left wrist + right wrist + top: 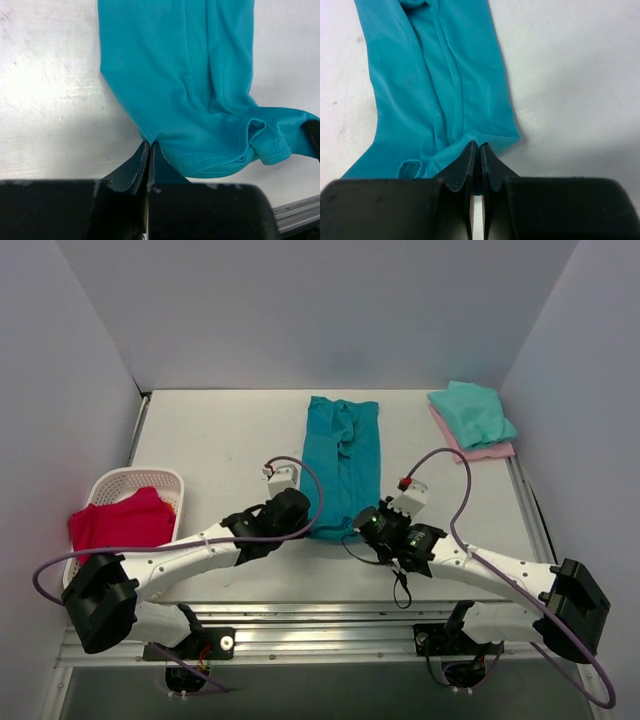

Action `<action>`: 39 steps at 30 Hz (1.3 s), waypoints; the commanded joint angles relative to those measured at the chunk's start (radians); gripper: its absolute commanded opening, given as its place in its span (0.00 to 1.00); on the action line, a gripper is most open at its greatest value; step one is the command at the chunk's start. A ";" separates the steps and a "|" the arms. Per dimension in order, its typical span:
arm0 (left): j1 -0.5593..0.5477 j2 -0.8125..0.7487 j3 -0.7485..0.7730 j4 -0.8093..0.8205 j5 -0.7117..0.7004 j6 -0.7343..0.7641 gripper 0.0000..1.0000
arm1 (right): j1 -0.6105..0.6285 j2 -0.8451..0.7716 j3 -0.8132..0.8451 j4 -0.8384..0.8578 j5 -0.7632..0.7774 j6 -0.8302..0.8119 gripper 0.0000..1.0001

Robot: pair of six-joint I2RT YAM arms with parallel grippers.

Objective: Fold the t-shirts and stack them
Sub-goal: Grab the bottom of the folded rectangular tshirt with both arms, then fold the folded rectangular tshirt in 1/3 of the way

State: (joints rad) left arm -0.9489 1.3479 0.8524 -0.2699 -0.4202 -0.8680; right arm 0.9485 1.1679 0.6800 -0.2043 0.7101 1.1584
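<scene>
Left end effector (pixel 150 148) and right end effector (pixel 479 148) each pinch the near hem of the teal t-shirt (pixel 342 455).
Both have their fingers pressed together on cloth, one near each hem corner. The shirt lies long and narrow mid-counter (pixel 220 440), and the mint-green t-shirt (pixel 472 412) rests on the pink t-shirt (pixel 482 451) at the far right. Both bites look shallow, so a corner could slip free when lifted. The hem bunches between the grips, and an uneven carry would likely set a skewed crease.
</scene>
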 commanded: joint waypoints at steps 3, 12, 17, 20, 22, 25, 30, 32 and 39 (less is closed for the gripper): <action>0.065 0.002 0.102 0.014 0.003 0.055 0.03 | -0.079 0.081 0.117 0.014 0.104 -0.106 0.00; 0.188 0.094 0.210 0.066 0.064 0.104 0.03 | -0.165 0.254 0.265 0.036 0.112 -0.124 0.00; 0.260 0.183 0.296 0.072 0.127 0.129 0.03 | -0.183 0.311 0.325 0.066 0.127 -0.134 0.00; 0.302 0.229 0.346 0.087 0.181 0.138 0.03 | -0.189 0.348 0.363 0.052 0.146 -0.121 0.00; 0.321 0.259 0.378 0.090 0.210 0.142 0.03 | -0.192 0.367 0.375 0.051 0.150 -0.120 0.00; 0.348 0.295 0.407 0.109 0.239 0.149 0.03 | -0.209 0.406 0.404 0.062 0.147 -0.135 0.00; 0.397 0.378 0.493 0.112 0.300 0.161 0.03 | -0.281 0.493 0.479 0.104 0.101 -0.170 0.00; 0.418 0.436 0.560 0.100 0.322 0.172 0.03 | -0.307 0.556 0.509 0.123 0.071 -0.189 0.00; 0.512 0.744 0.900 0.046 0.468 0.192 0.10 | -0.453 0.835 0.731 0.169 -0.053 -0.249 0.00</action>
State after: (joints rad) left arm -0.4824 1.9892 1.5898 -0.2222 -0.0505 -0.7074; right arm 0.5407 1.9224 1.3243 -0.0483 0.7021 0.9531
